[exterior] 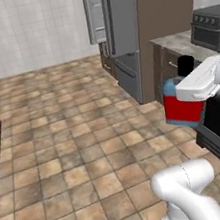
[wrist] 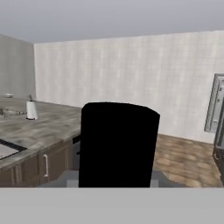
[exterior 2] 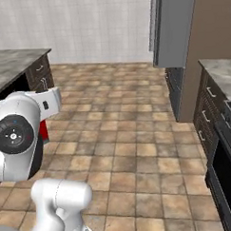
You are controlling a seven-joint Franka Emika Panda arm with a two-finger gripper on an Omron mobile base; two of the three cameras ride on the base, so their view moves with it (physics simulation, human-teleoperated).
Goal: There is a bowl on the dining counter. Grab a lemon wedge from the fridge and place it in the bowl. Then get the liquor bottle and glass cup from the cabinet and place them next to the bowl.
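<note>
Black-capped liquor bottle (exterior: 182,106) in claw (exterior: 194,99), fridge (exterior: 122,34) behind

Liquor bottle (exterior: 182,109): squat, light-blue upper, red lower body, black cap (wrist: 118,144); upright, held off the tiled floor at the arm's end, 3 o'clock in left base view. Fridge (exterior: 123,39): grey steel, both doors open, 1 o'clock.

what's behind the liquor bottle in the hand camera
Behind the liquor bottle: a white tiled wall, tiled floor and a marbled worktop. Its black cap hides the middle.
</note>
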